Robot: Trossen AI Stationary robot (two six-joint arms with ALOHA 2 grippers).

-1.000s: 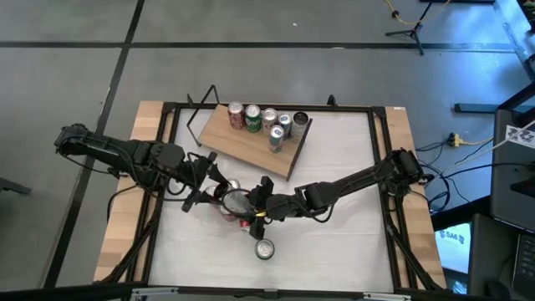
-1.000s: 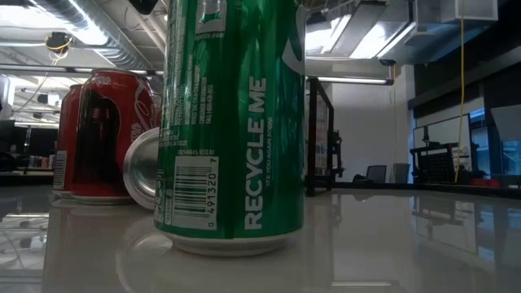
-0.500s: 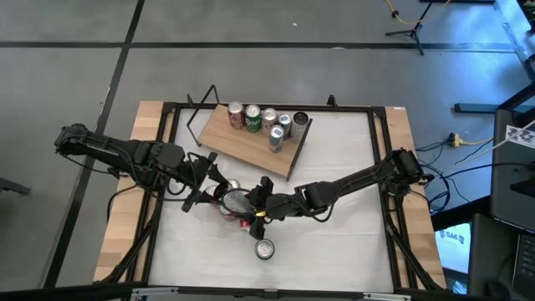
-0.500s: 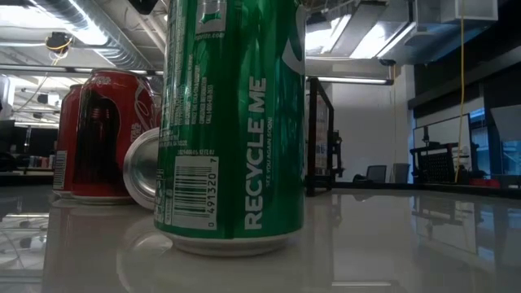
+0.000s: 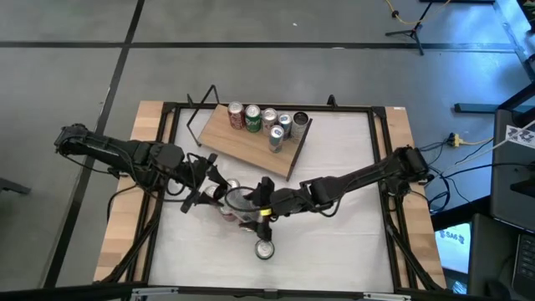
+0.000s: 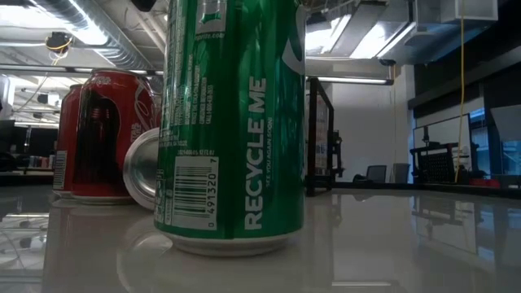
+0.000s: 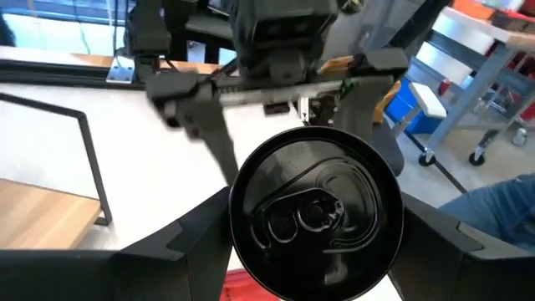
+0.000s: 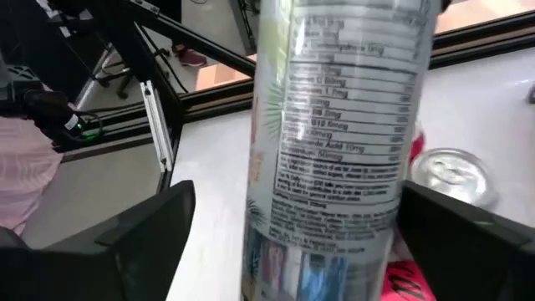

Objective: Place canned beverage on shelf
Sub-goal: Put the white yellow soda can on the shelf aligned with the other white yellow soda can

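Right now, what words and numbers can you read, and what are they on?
"RECYCLE ME": side of the green can, running up it.
"491320" with a "0" and a "7": beside its barcode.
Red can: its lettering cannot be read.
Pale can between the right pincer's fingers: a table of small print, too blurred to read.
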